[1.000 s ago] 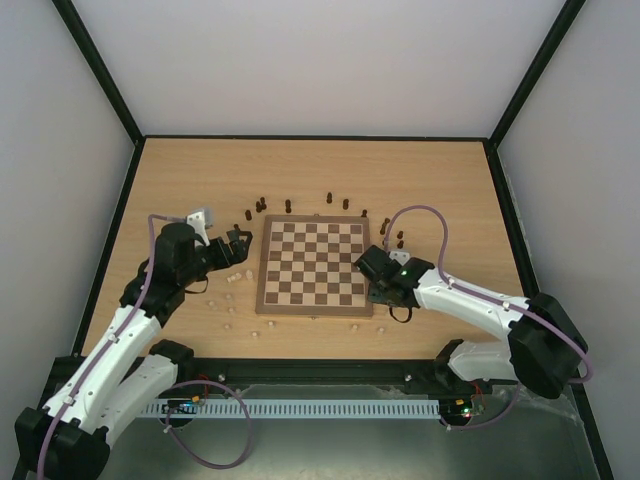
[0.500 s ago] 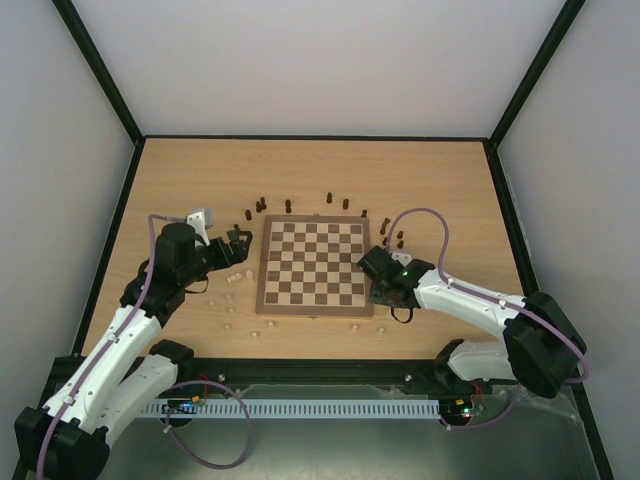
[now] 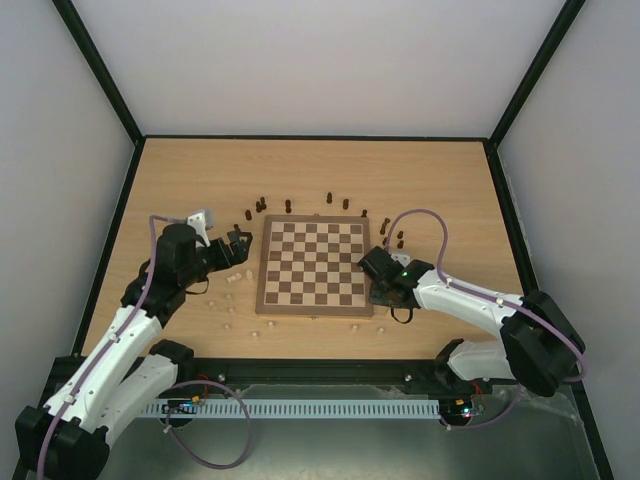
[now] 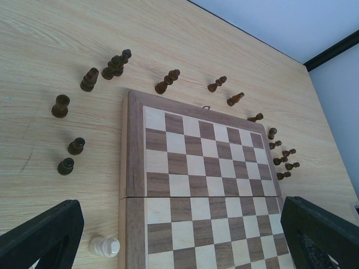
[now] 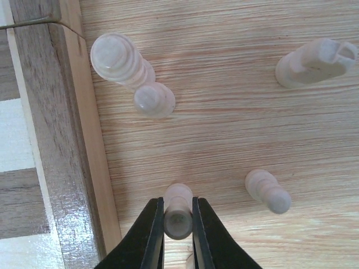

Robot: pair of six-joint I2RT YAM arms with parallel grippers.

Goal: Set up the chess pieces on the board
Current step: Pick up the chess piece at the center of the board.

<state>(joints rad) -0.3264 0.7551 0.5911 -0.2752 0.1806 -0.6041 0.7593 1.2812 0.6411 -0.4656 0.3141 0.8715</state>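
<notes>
The board (image 3: 262, 272) lies mid-table with no pieces on its squares. Dark brown pieces (image 3: 288, 206) stand round its far and right sides. Pale cream pieces (image 3: 234, 275) lie off its left and near sides. My right gripper (image 5: 178, 212) is shut on a pale cream piece (image 5: 178, 197) just above the tabletop, beside the board's border (image 5: 61, 140); it is at the board's right edge in the top view (image 3: 375, 275). My left gripper (image 4: 182, 227) is open and empty, off the board's left side (image 3: 238, 245).
In the right wrist view more pale pieces lie near the held one: a close-standing pair (image 5: 126, 64), a notched one (image 5: 317, 61) and a small one (image 5: 268, 190). In the left wrist view a pale piece (image 4: 105, 246) lies beside the border (image 4: 130, 157), with dark pieces (image 4: 168, 82) beyond.
The right arm has shifted very slightly at the board's right edge. The left arm and the pieces have not visibly moved.
</notes>
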